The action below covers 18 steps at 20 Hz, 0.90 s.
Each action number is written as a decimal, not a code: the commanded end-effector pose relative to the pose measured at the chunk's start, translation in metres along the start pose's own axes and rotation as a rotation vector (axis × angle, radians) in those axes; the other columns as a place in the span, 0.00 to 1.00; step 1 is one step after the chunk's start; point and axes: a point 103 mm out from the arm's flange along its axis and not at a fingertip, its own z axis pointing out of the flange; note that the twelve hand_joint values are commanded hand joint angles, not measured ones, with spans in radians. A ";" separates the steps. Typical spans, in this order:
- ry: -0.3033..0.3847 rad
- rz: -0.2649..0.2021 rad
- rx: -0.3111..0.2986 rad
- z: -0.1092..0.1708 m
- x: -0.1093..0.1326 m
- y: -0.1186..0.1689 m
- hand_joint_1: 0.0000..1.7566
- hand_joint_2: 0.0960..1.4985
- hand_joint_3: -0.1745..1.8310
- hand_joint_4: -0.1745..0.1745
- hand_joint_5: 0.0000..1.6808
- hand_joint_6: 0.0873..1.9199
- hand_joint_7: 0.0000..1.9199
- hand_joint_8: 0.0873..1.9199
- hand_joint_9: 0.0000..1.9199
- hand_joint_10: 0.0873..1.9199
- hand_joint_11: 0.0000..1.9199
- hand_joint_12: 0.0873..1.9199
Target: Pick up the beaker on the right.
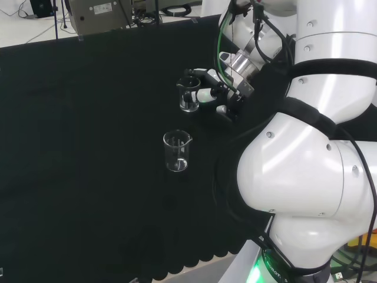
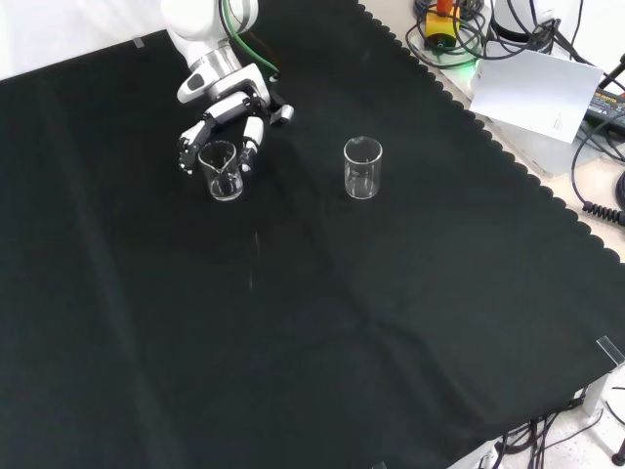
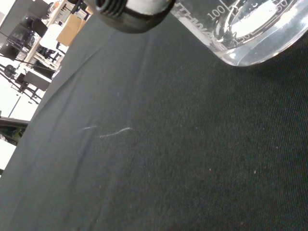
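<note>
Hand point(image 2: 229, 117) reaches far beaker point(image 2: 222, 170), fingers curled around its sides. Base seems just off black cloth point(image 2: 322, 322), lift started, though contact unclear. Second beaker point(image 2: 362, 167) stands well apart from it, untouched.

Clear glass beakers point(image 2: 362, 167), black cloth point(image 2: 312, 322), black-and-white hand point(image 2: 227, 119), seemingly

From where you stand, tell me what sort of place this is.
Probably a robotics lab: a bench under black cloth, two clear glass beakers as test ware, and loose cables and equipment along the edge.
</note>
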 end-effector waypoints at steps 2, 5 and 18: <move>0.045 -0.008 -0.012 0.003 -0.003 0.004 0.59 0.58 0.00 0.49 0.32 0.04 0.16 0.30 0.24 0.25 0.03 0.69; 0.043 -0.024 -0.009 0.006 0.000 0.005 0.59 0.58 0.00 0.49 0.32 0.04 0.16 0.30 0.24 0.25 0.03 0.69; 0.040 -0.009 -0.020 0.017 0.006 0.005 0.58 0.58 0.00 0.49 0.24 0.22 0.14 0.30 0.21 0.25 0.01 0.69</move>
